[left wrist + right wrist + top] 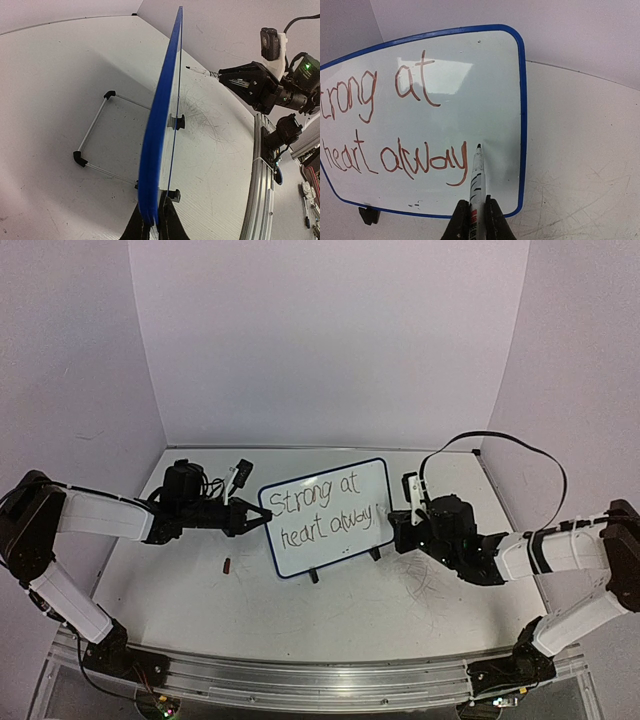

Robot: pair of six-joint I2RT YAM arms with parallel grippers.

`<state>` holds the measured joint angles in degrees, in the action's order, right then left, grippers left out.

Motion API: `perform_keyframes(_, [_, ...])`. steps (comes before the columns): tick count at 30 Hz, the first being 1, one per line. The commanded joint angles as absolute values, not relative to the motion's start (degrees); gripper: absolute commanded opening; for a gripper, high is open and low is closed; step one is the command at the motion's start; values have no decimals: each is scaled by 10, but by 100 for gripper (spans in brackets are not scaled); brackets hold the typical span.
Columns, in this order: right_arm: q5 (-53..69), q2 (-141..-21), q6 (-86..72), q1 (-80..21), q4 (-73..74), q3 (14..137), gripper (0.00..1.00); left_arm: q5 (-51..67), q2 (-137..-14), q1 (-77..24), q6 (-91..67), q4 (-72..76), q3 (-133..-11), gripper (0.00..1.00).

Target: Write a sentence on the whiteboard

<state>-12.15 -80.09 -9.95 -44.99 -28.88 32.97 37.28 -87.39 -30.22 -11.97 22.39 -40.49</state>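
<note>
The whiteboard (325, 515) stands upright mid-table on two black clip feet (313, 576). The sentence (465, 160) on it reads "Strong at" above "heart alway" in thin dark reddish letters. My left gripper (262, 517) is shut on the board's left edge; the left wrist view shows the board edge-on (160, 140) between the fingers (170, 225). My right gripper (473, 215) is shut on a white marker (477, 175). The marker's tip sits at the board face just right of the final "y".
A small dark marker cap (227, 564) lies on the table left of the board. The board's wire back stand (95, 135) rests behind it. An aluminium rail (320, 680) runs along the near edge. Walls enclose the back and sides.
</note>
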Motion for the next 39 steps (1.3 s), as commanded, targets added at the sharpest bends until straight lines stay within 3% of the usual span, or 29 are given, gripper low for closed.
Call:
perform_keyframes(1, [-114,-818,-89,-451,-332,334,0,302,-873,-294,-87,187,-408,0])
perform_keyframes(39, [-143,-851,-110,-473,-299,344,0,303,-873,-295,-84,186,-411,0])
